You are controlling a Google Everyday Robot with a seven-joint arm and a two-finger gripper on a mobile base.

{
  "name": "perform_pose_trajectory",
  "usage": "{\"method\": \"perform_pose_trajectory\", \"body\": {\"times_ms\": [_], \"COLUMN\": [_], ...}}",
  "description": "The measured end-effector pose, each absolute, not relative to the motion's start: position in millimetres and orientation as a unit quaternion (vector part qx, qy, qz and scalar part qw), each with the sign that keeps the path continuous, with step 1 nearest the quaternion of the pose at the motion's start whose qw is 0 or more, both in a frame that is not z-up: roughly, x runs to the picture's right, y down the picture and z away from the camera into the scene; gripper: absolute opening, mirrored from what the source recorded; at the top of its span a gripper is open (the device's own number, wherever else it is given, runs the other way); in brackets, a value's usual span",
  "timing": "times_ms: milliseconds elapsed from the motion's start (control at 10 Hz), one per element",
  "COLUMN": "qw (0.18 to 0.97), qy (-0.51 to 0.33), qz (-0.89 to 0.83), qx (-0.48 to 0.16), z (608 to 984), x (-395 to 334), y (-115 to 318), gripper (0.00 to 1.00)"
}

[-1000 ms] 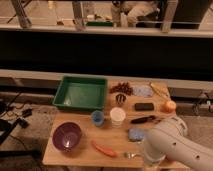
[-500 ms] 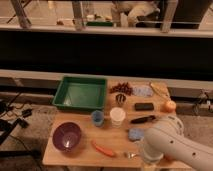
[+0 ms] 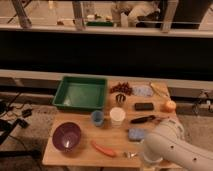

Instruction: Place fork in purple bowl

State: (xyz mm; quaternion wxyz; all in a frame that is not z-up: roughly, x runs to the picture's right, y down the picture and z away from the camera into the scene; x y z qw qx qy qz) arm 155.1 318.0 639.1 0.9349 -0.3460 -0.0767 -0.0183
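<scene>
The purple bowl (image 3: pixel 66 136) stands empty at the front left of the wooden table (image 3: pixel 82 155). Only the end of the small silver fork (image 3: pixel 131 155) shows near the front edge, right of an orange carrot-like stick (image 3: pixel 103 149). My white arm (image 3: pixel 172 147) fills the front right corner and reaches down just right of the fork. It hides the gripper, which sits somewhere behind it with its jaws open. The fork rests on the table, apart from the bowl.
A green tray (image 3: pixel 80 93) sits at the back left. A small blue cup (image 3: pixel 97 118) and a white cup (image 3: pixel 117 116) stand mid-table. A blue sponge (image 3: pixel 135 134), a black-handled utensil (image 3: pixel 145 119), a black block (image 3: pixel 144 106) and an orange item (image 3: pixel 170 106) crowd the right side.
My arm has sunk slightly at the front right corner, beside the fork. Nothing on the table has moved.
</scene>
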Motion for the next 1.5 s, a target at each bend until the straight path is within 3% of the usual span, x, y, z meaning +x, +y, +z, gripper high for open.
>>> {"method": "perform_pose_trajectory", "body": {"times_ms": [1500], "qw": [0.927], "qy": [-0.053], "qz": [0.043], "qx": [-0.369], "z": [725], "x": [189], "y": [349], "gripper": [0.80]}}
